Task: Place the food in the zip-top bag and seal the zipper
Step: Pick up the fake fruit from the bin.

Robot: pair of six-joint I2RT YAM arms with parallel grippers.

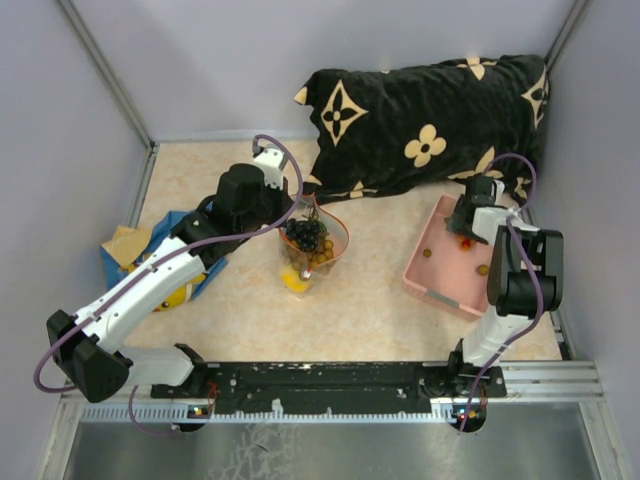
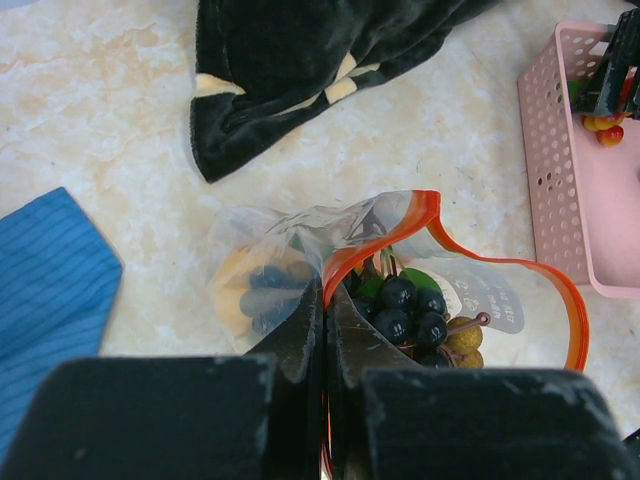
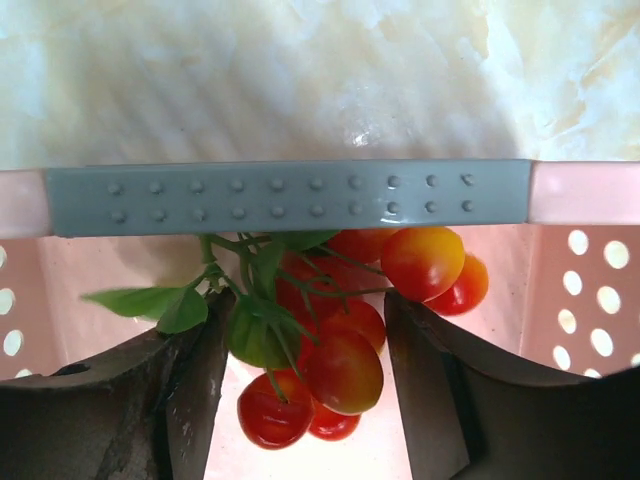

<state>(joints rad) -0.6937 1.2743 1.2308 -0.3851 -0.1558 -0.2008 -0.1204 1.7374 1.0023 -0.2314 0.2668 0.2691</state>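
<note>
Step in hand, as I read it: picking the orange-red fruit cluster out of the pink basket [image 3: 590, 290] while the other arm is holding the bag open.

Right gripper [image 3: 305, 330] is sitting down inside the basket, jaws about half open, straddling the orange-red fruit cluster [image 3: 345, 365]. Its fingers [image 3: 430, 400] are flanking the cluster with a sliver of gap on each side, so it is not clamping anything. The green leaves are brushing the left-hand finger.

To do it well:
- Go a touch lower and close on the stems or the middle fruits. The round ones are looking likely to squirt out of a shallow pinch.
- Lift straight up before traversing. The gray studded strip [image 3: 290, 197] on the basket rim is lying right ahead and the leaves could be snagging on it.
- Drop through the widest part of the mouth, well away from the pinched corner.

Left gripper [image 2: 325, 305] is pinching fully closed on the zipper [image 2: 428, 208] at one end of the mouth, pulling the strip up into an open loop. It shouldn't be moving during the transfer.

The zip-top bag [image 2: 270, 235] is standing mid-table, well apart from the basket. It is already carrying the grapes [image 2: 410, 310], brown-tan berries [image 2: 462, 342] and a yellow fruit [image 1: 295, 283] at the bottom. The zipper is not yet run.
</note>
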